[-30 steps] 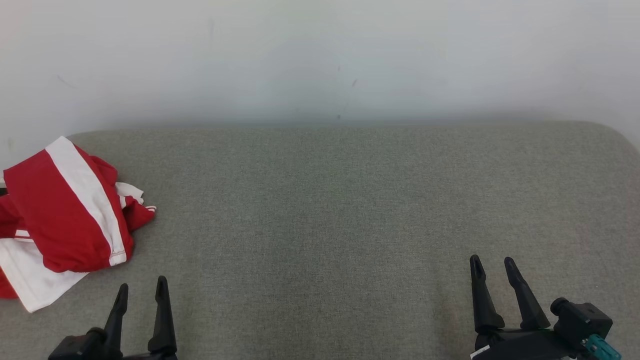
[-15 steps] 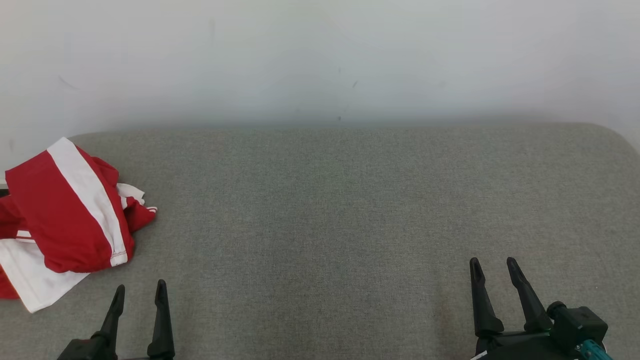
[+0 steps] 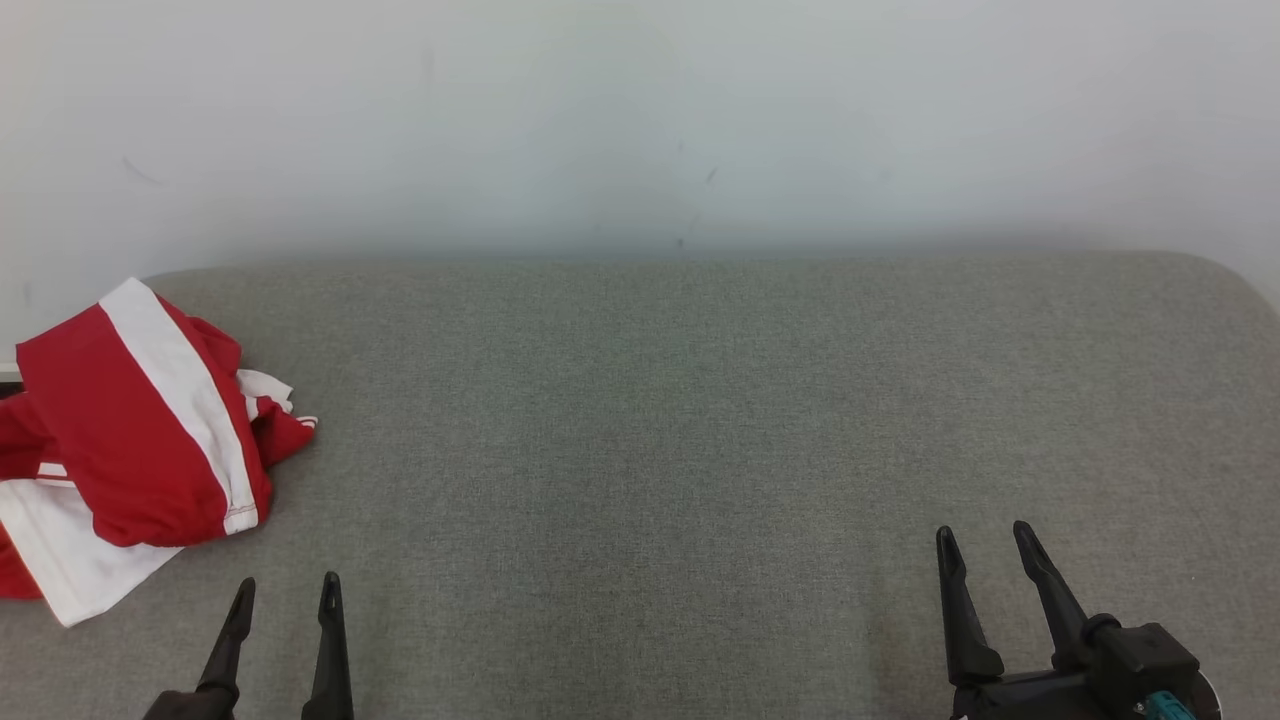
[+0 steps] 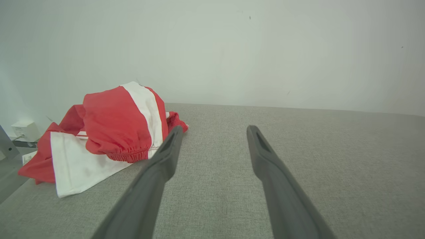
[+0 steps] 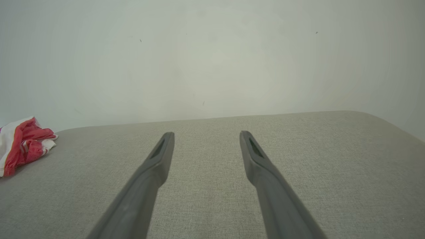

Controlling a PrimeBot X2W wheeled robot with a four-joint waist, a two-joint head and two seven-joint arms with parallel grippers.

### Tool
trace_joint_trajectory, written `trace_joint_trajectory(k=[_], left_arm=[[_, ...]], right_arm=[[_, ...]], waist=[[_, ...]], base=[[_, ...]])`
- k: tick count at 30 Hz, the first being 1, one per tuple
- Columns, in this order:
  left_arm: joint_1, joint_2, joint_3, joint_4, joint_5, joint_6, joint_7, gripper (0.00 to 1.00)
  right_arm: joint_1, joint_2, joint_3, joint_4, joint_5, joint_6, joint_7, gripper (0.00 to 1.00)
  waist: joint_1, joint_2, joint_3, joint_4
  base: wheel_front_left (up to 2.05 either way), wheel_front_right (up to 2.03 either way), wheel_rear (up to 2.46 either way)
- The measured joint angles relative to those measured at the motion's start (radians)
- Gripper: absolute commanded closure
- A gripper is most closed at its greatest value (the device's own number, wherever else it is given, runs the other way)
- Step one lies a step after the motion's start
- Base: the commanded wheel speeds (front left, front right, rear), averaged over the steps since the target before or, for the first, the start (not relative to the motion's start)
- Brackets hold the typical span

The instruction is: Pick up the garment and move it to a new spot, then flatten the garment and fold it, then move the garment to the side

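Head view. I am holding my left end effector (image 3: 288, 580) at the lower left and my right end effector (image 3: 982, 530) at the lower right, both pointing away from me over the grey, fabric-covered tabletop (image 3: 650, 420). The two dark fingers of each are standing wide apart, and neither pair is gripping or touching anything; bare grey fabric is showing between them.

The garment (image 3: 140, 440), red with broad white bands, is lying in a crumpled heap at the far left of the tabletop, near its back edge. Part of it is running past the left border of the view. It is sitting ahead of my left end effector and a little to its left, near but not touching, and well apart from my right end effector. A pale, plain wall (image 3: 640, 120) is rising directly behind the tabletop.

Left wrist view. The garment is showing to the left of my spread fingers, with a gathered elastic hem facing the camera and a flat white panel spreading toward the tabletop's left edge. My left finger (image 4: 156, 172) is overlapping the heap in the view, though whether it is touching the cloth I cannot tell. A small white box (image 4: 23, 130) is sitting beyond the tabletop's left edge.

Right wrist view. The garment is appearing at the far left, well apart from my parted fingers.
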Motion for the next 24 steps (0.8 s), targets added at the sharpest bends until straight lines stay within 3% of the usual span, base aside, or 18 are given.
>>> trace_joint_trajectory(k=[11, 24], left_arm=[[0.000, 0.013, 0.003, -0.007, 0.014, -0.013, 0.025, 0.00], [0.017, 0.021, 0.027, -0.066, -0.052, -0.013, 0.095, 0.00]], right_arm=[[0.002, 0.000, 0.007, -0.007, -0.055, 0.000, -0.002, 0.00], [0.013, -0.001, -0.009, -0.052, -0.002, 0.000, 0.056, 0.00]], waist=[[0.0000, 0.0000, -0.007, 0.001], [0.0000, -0.0001, -0.007, 0.002]], base=[[0.00, 0.00, 0.00], [0.00, 0.00, 0.00]])
